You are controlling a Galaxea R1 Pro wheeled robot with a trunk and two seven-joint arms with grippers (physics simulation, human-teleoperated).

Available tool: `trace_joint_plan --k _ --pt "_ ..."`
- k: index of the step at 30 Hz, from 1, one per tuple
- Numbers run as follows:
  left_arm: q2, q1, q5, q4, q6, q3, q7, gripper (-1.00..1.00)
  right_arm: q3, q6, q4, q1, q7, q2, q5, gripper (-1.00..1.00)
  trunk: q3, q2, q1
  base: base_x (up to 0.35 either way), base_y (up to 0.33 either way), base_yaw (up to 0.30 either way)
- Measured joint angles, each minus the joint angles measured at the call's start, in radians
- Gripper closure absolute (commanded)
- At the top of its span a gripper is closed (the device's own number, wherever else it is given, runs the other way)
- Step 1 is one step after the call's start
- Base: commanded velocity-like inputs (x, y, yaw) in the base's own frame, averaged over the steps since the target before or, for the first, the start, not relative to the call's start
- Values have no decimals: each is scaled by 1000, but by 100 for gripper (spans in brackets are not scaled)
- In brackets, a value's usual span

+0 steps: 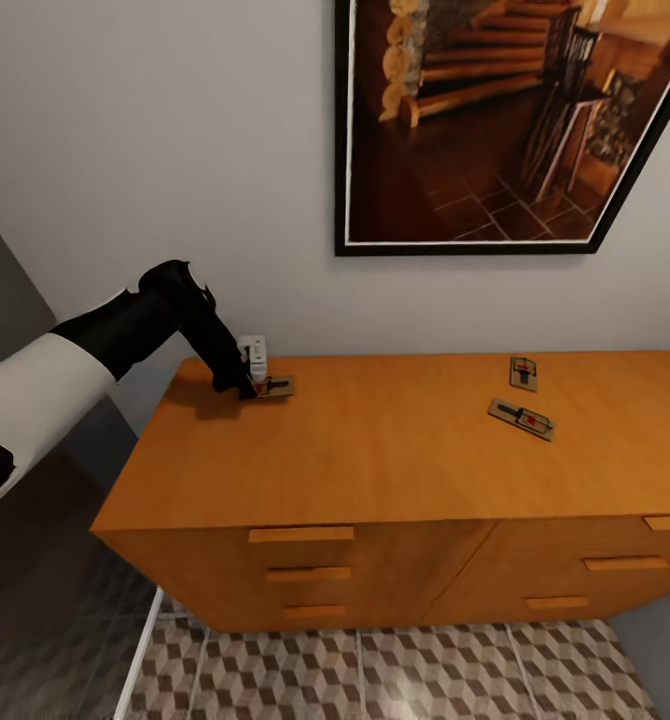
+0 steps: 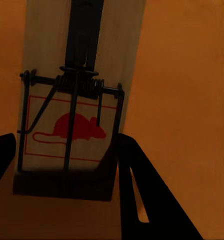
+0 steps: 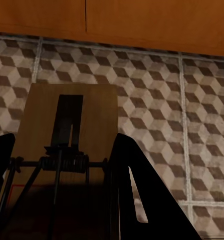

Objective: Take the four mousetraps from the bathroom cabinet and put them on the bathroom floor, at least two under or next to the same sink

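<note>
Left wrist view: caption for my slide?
Left gripper holding a mousetrap with a red mouse print, above the orange cabinet top.

From my head camera, my left claw [image 1: 243, 388] covers the near end of the mousetrap [image 1: 274, 386] it reaches, so I can't tell there whether my fingers clamp the board or only flank it. My left arm [image 1: 45, 390] runs off the frame's edge. The white object [image 1: 254, 352] behind my claw is too small to identify. The cabinet [image 1: 395, 450] is cut off at the right edge. In my right wrist camera, the second mousetrap [image 3: 66, 150] has its near end lost in shadow and past the frame's edge
</note>
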Motion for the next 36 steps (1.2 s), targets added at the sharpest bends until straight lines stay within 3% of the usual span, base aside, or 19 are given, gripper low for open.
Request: trace_joint_plan --k 36 --pt "0 0 0 1 2 -11 0 100 0 0 1 0 0 0 0 100 0 0 0 -148 -117 0"
